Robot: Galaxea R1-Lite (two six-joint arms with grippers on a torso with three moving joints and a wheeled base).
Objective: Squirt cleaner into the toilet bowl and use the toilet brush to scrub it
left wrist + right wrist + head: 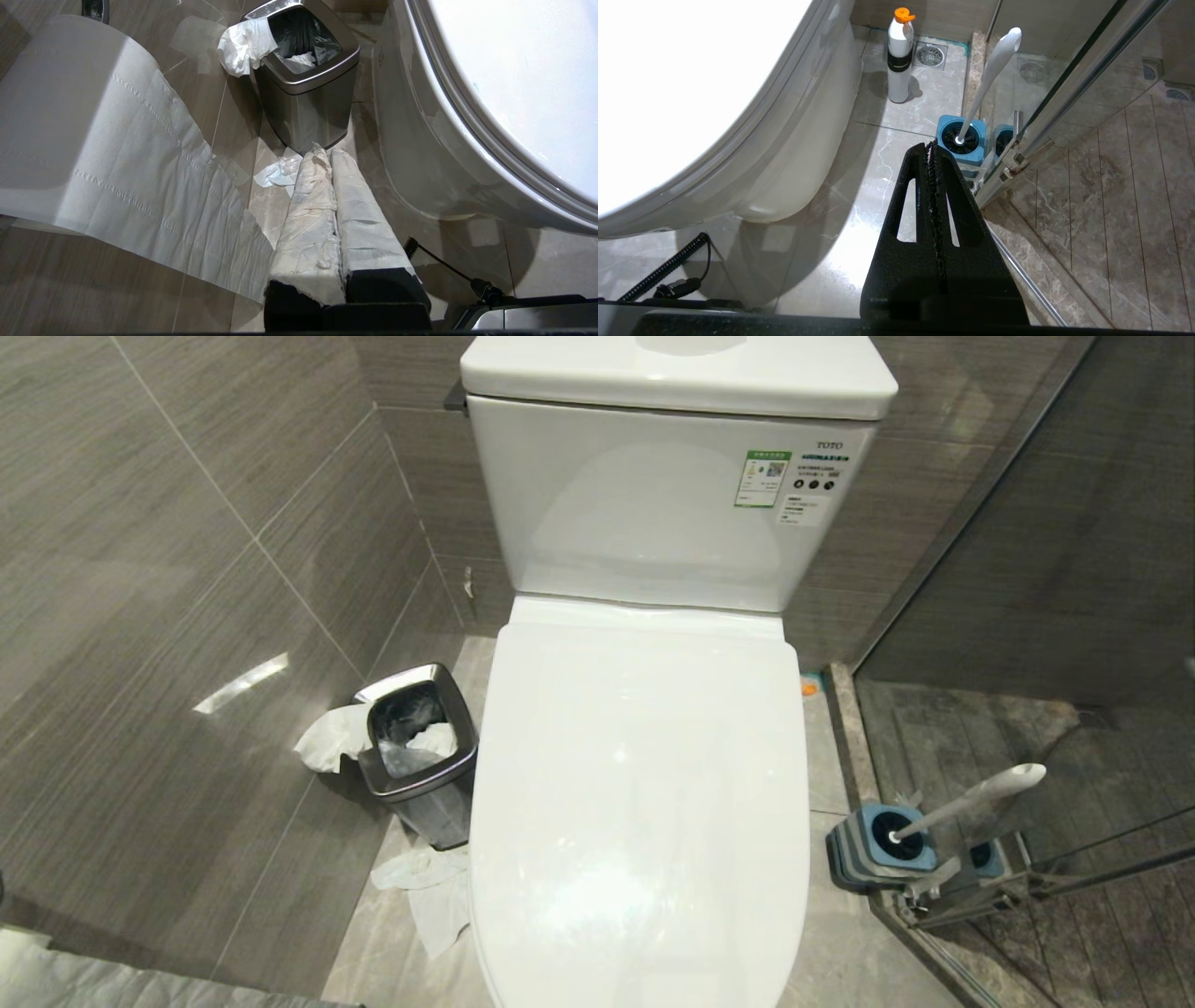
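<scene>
On your left, the steel bin (417, 747) stands against the toilet bowl (639, 803), whose lid is down. The left gripper (324, 151) is held back, well short of the bin, its wrapped fingers pressed together and holding nothing. On your right, the toilet brush (966, 803) stands in its blue holder (882, 849) by the glass door. The right gripper (930, 145) points toward that holder, fingers pressed together, empty. A white bottle (899, 56) stands further back.

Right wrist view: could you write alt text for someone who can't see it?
The robot's black right gripper, shut and empty, points down at a tiled floor. Ahead, the toilet brush stands in its blue holder beside a glass door; a white bottle stands farther back, the toilet alongside.
</scene>
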